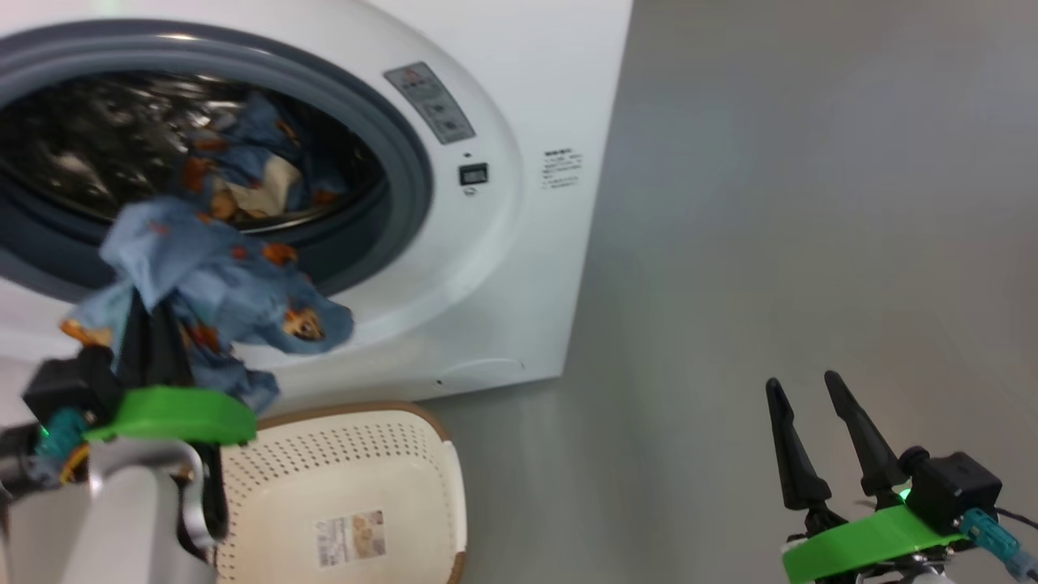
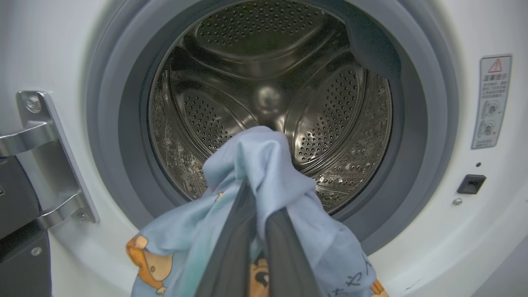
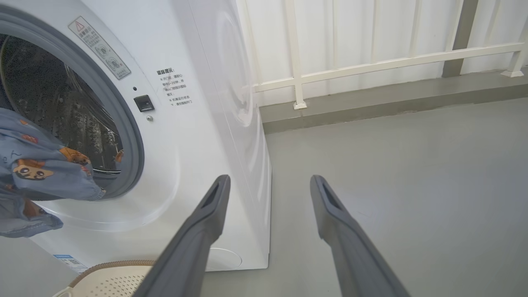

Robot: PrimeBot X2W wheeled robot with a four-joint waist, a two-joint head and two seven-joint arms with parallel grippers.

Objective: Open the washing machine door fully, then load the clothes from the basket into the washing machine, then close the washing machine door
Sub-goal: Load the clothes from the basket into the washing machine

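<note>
The white washing machine [image 1: 495, 268] stands with its opening uncovered, and some of the clothes [image 1: 251, 174] lie in the steel drum [image 2: 268, 95]. My left gripper [image 1: 150, 320] is shut on a light blue printed garment [image 1: 219, 284], holding it up in front of the lower rim of the opening. In the left wrist view the garment [image 2: 264, 165] drapes over my dark fingers [image 2: 284, 251], with the drum straight ahead. A dark edge of the washing machine door [image 2: 18, 251] hangs from a steel hinge [image 2: 45, 156]. The cream basket [image 1: 381, 462] sits below, its label sticker bare. My right gripper [image 1: 803, 380] is open over the floor.
Grey floor [image 1: 811, 203] stretches to the right of the machine. A white railing [image 3: 371, 66] on a low kerb runs behind it. The basket's brown rim [image 3: 111, 264] lies just left of my right fingers [image 3: 214, 214], at the machine's foot.
</note>
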